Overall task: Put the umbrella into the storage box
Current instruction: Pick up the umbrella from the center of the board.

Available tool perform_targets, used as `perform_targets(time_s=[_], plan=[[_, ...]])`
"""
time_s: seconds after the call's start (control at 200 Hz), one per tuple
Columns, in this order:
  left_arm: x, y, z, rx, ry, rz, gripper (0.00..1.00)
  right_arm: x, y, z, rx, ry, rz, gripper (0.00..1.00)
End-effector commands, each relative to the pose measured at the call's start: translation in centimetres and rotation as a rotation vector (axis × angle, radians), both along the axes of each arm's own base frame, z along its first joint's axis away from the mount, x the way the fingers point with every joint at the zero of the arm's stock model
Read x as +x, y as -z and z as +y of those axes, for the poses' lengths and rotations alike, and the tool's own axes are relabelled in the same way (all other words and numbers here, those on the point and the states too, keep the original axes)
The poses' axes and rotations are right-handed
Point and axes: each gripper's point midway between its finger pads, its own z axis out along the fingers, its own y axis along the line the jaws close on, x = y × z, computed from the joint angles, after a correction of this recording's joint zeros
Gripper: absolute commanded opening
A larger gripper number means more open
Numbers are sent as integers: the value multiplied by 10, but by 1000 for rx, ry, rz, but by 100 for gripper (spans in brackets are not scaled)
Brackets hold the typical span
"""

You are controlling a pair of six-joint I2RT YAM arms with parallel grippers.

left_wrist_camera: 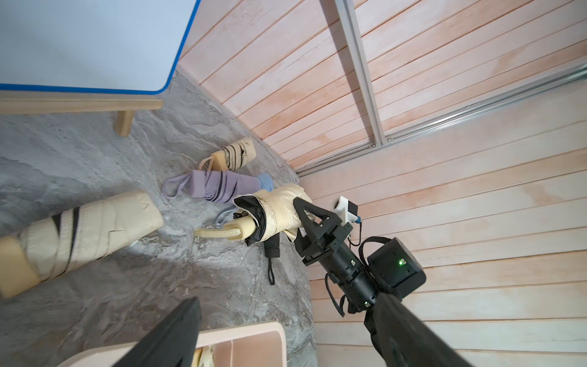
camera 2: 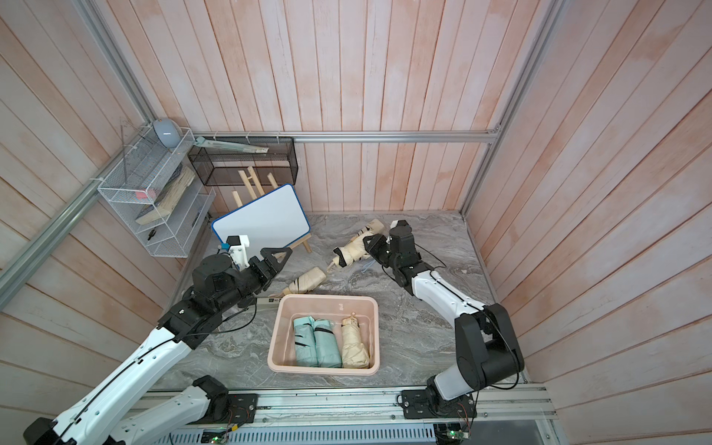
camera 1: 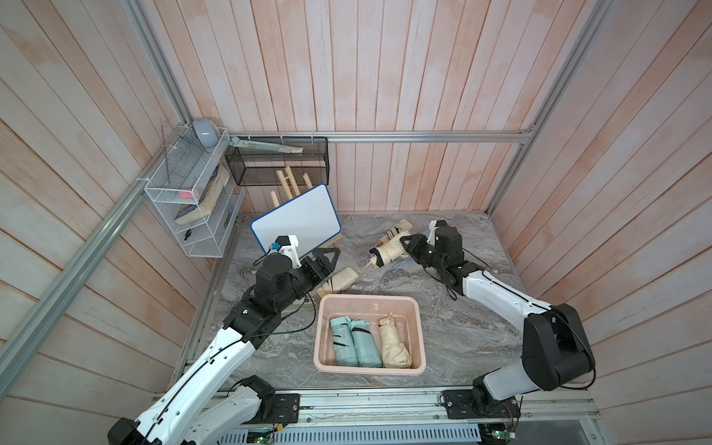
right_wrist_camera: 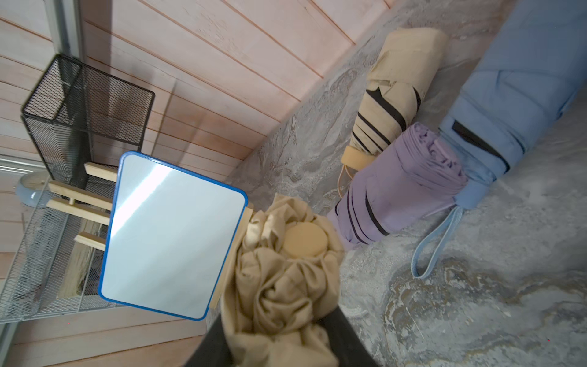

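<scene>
We note right gripper [left_wrist_camera: 297,222] clamped on cream folded fabric umbrella [left_wrist_camera: 277,212], at 12 o'clock of pale pink rectangular plastic storage box [camera 1: 366,308]. At 11 o'clock, left gripper [camera 1: 330,262]: jaws apart, empty.

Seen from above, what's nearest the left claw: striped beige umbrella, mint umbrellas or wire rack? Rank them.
From the left gripper, in a top view:
1. Striped beige umbrella, on the table beside it.
2. Mint umbrellas, inside the pink storage box.
3. White wire rack, on the left wall.
</scene>
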Motion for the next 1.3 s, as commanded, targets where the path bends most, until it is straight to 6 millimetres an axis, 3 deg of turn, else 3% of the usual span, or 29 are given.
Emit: perform_targets(time_s=[0.0, 0.1, 0.215, 0.445, 0.54, 0.76, 1.09, 1.295], plan=[[8, -17, -16, -139, 41, -42, 93, -1, -56, -13, 76, 76, -101, 21], [14, -26, -31, -175, 73, -70, 94, -10, -80, -20, 116, 104, -121, 21], [17, -41, -52, -87, 138, -186, 95, -23, -102, -28, 158, 128, -130, 21], [4, -83, -86, 279, 273, -678, 95, -57, -132, -43, 213, 150, -128, 21], [0, -81, -97, 392, 348, -803, 100, -71, -141, -47, 227, 147, -127, 21], [-1, -68, -122, 528, 492, -966, 100, -100, -157, -52, 247, 116, -122, 21], [-12, -58, -171, 479, 675, -1036, 100, -122, -173, -57, 264, 116, -128, 22], [-19, -55, -182, 411, 664, -1028, 100, -125, -181, -55, 273, 116, -137, 22]])
